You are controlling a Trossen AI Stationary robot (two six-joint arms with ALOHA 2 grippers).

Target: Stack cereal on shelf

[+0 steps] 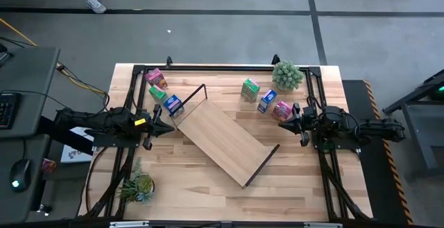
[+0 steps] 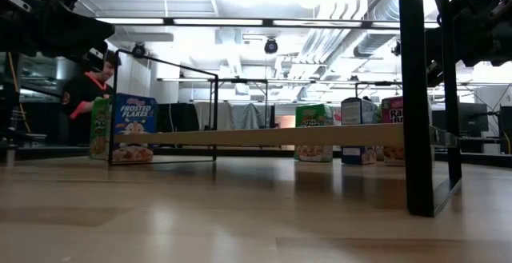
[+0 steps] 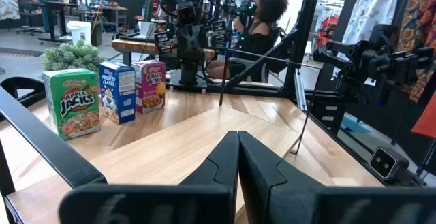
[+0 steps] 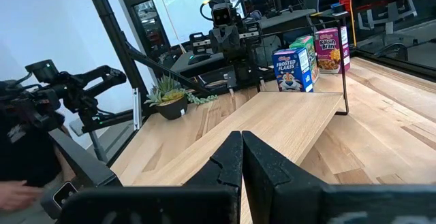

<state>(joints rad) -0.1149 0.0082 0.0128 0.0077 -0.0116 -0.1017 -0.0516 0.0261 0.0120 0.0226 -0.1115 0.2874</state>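
Two grippers are sitting clenched and empty: the left gripper [image 1: 168,117] at nine o'clock of the shelf [image 1: 223,136], the right gripper [image 1: 283,122] at three o'clock. The shelf is lying diagonally mid-table. Three cereal boxes [image 1: 164,95] are standing near its eleven o'clock end, three more [image 1: 266,99] at one o'clock, beside a potted plant [image 1: 287,75].

I see the shelf [image 1: 223,137] lying diagonally mid-table, three cereal boxes [image 1: 165,93] off its far-left end, three more [image 1: 265,100] toward the far-right corner beside a plant [image 1: 287,75], another plant [image 1: 138,184] near-left.
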